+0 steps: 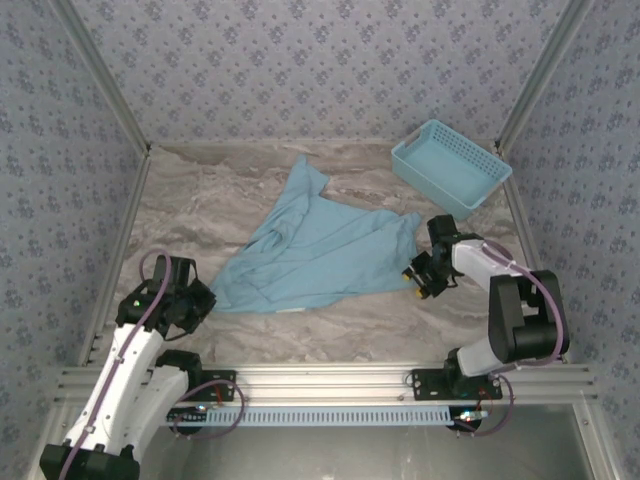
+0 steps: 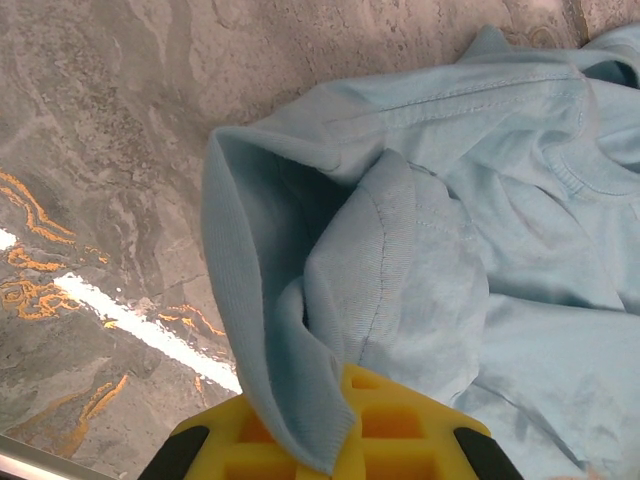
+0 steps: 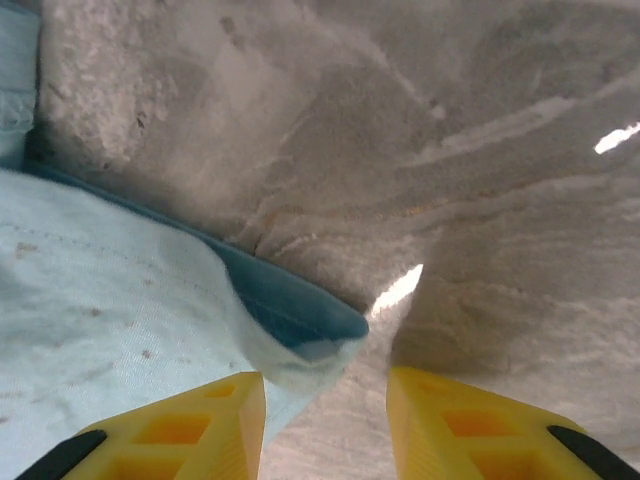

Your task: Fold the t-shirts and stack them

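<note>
A light sky-blue t-shirt [image 1: 320, 255] is lying unfolded and crumpled on the middle of the desk [image 1: 250, 180]. It is spreading from a near-left corner toward the right, with one narrow part reaching toward the far side. Its soft fabric is bunching into loose folds, thickest at the left end.

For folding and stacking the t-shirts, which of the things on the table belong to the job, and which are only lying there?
Belongs to the job:
- light blue t-shirt, crumpled in the middle of the table

Only lying there:
- light blue plastic basket, at the far right corner, apart from the t-shirt
</note>
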